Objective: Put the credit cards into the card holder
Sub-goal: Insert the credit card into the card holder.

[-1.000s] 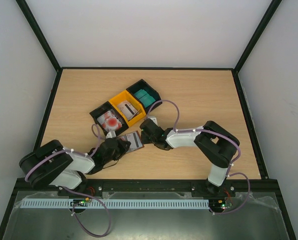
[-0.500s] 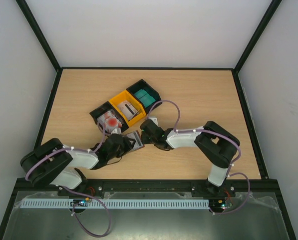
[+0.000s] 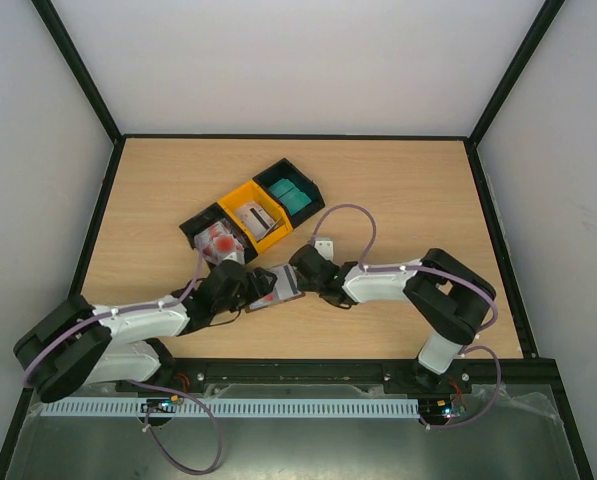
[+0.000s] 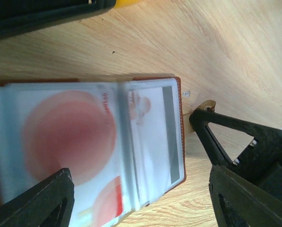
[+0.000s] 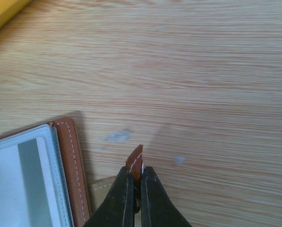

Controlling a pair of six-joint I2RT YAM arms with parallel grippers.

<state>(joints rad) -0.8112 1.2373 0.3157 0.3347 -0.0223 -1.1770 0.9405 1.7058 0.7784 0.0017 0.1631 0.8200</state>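
The brown card holder [image 3: 282,284] lies open on the table between my two grippers. Its clear sleeves show white credit cards with red markings [image 4: 70,137], blurred, and one card with a grey stripe [image 4: 156,127]. My left gripper [image 4: 141,203] is open and hovers over the holder's sleeves, one finger on each side and nothing between them. My right gripper [image 5: 135,182] is shut on the holder's brown strap tab [image 5: 135,163], at the holder's right edge [image 5: 71,156]. In the top view the left gripper [image 3: 254,292] and right gripper [image 3: 301,277] nearly meet over the holder.
Three bins stand in a diagonal row behind the holder: a black one with white-and-red cards [image 3: 216,240], a yellow one with grey cards [image 3: 255,217] and a black one with teal cards [image 3: 290,195]. A black frame borders the wooden table [image 3: 408,200].
My left gripper has opened and has risen a little over the holder. The right gripper and the holder have shifted slightly right and nearer.
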